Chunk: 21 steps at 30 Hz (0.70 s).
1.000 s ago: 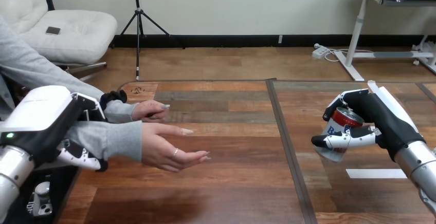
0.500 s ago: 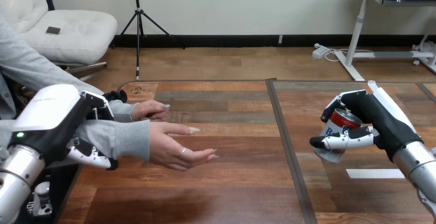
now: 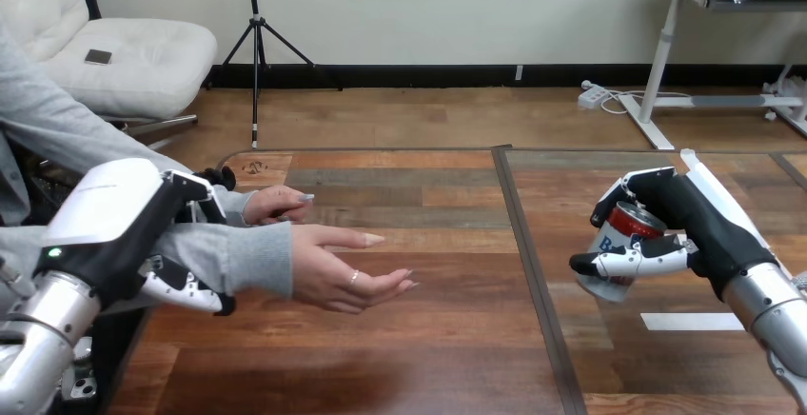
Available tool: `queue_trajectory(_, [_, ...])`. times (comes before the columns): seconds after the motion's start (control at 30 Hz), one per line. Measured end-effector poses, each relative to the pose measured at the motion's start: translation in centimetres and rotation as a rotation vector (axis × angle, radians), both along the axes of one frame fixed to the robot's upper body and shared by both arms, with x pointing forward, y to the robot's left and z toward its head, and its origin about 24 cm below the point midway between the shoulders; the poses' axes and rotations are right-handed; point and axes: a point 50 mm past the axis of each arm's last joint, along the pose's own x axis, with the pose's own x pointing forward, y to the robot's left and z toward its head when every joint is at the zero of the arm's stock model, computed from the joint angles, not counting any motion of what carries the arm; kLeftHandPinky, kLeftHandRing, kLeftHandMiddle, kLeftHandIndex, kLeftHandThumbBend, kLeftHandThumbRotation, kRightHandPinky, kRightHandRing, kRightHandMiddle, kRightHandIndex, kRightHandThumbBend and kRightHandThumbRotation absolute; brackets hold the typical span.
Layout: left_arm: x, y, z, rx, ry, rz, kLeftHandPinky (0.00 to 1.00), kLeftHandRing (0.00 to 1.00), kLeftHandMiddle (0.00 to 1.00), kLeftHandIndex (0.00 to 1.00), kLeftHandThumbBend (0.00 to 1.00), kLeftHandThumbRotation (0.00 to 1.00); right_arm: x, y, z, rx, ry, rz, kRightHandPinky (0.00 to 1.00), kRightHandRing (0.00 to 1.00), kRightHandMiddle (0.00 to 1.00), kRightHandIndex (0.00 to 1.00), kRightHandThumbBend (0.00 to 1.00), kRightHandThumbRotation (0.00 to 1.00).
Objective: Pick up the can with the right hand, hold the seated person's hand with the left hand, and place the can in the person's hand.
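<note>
From where I stand, the can [image 3: 619, 248] is on the right side of the bench [image 3: 438, 339], gripped in the robot's right hand [image 3: 699, 217]. Its fingers [image 3: 628, 189] hook over the can's far side and the thumb crosses the near side, so the hand is closed tight around it. The can is tilted, with its red top leaning towards the far right and its pale base towards the near left. I cannot make out whether the base touches the wood. A short white strip [image 3: 695, 321] lies flat on the bench just near of that hand. A dark seam [image 3: 529, 244] runs from far to near between the two halves of the bench.

Over on the left, the robot's left hand [image 3: 109, 213] is wrapped round the person's grey-sleeved forearm [image 3: 205, 248], a little behind the cuff. Its fingers come over the top and its thumb [image 3: 181, 287] curls underneath, so it has hold of the arm.

Beyond that grip, the person's near hand [image 3: 347, 270] reaches right over the bench, open, with the palm turned partly up and the fingers pointing towards the can. It holds nothing and is well apart from the can, on the other side of the seam. The person's far hand [image 3: 276, 204] rests loosely curled on the bench just behind the near one, beside the robot's left hand.
</note>
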Motion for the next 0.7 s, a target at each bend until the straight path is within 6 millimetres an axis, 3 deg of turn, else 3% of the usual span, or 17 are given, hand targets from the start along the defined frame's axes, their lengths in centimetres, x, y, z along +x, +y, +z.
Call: queue_trajectory(0.7, [0.38,-1.0,-0.2,-0.034,0.008,-0.022,0.08,0.12,0.2,0.41,0.89,0.0,0.14,0.74,-0.55,0.018,0.022,-0.004,0.34,0.36,0.4,0.42,0.84,0.0])
